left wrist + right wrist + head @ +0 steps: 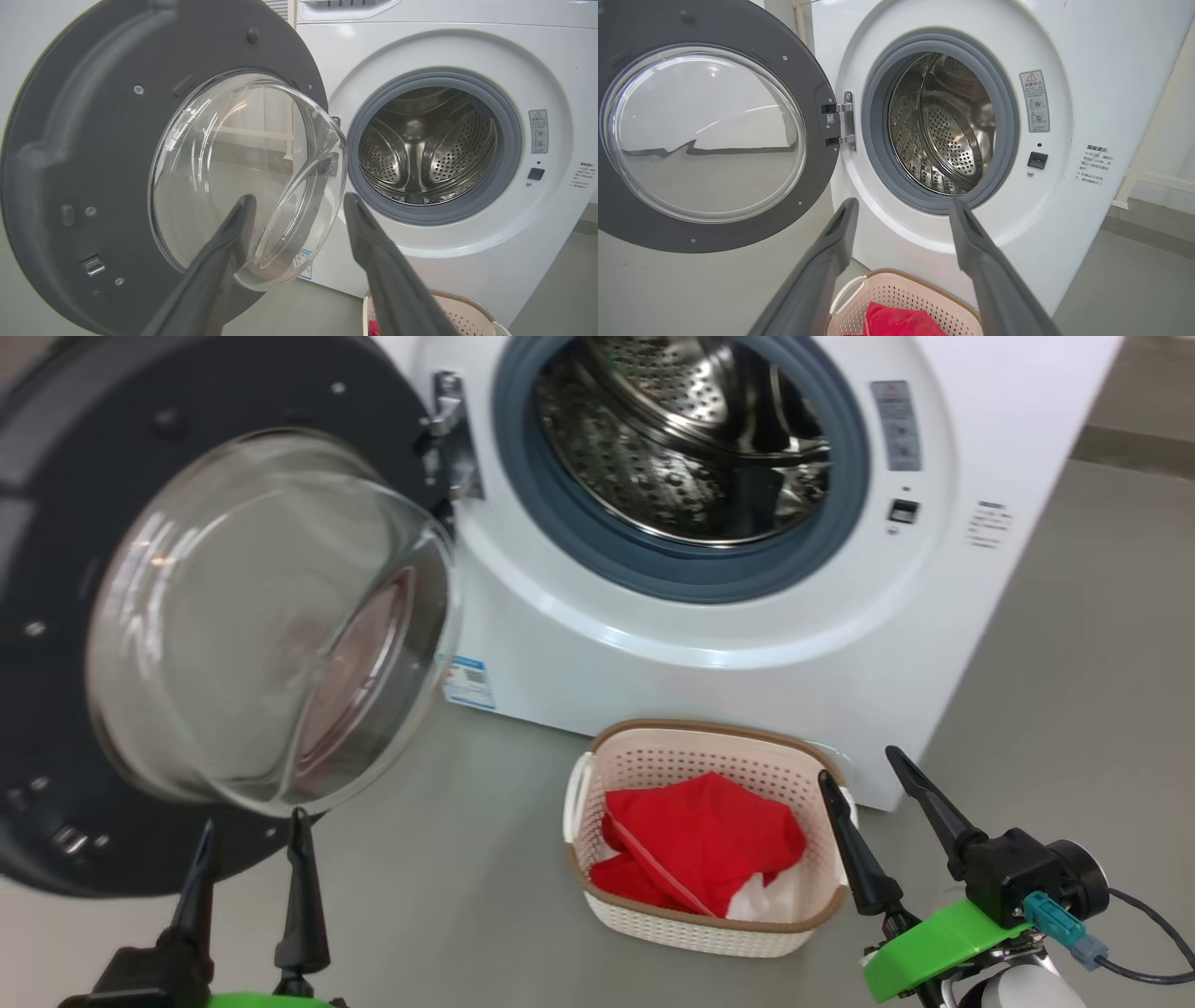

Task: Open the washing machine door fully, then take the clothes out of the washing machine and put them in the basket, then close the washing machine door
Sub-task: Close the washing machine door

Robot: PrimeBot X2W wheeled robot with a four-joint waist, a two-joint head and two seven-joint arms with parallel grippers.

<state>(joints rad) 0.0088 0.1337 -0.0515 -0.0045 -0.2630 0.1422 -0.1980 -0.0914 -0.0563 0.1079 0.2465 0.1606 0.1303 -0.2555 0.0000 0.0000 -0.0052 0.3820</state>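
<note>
There is one washing machine (pixel 709 644), one washing machine door (pixel 56 728), one basket (pixel 709 726) and two grippers. The clothes (pixel 705 840) lie as one red heap with some white in it; how many pieces it is, I cannot tell.

The door is swung wide open to the robot's left and hangs on its hinge (pixel 448 429) at the left side of the round opening. Its glass bowl (pixel 271 625) bulges out toward the robot. The steel drum (pixel 681 439) inside the grey seal (pixel 672 574) faces the robot.

The basket stands on the grey floor (pixel 467 877) just in front of the machine, below the opening, with one white handle on the left and one on the right. The clothes are inside it.

The left gripper (pixel 253 821) is released, its fingers spread and holding nothing, pointing up just under the glass bowl, so the door stands before it. The right gripper (pixel 857 763) is also spread wide and holds nothing, just beside the basket's right side, fingers pointing toward the machine. A dark cable (pixel 1148 933) hangs by its wrist
</note>
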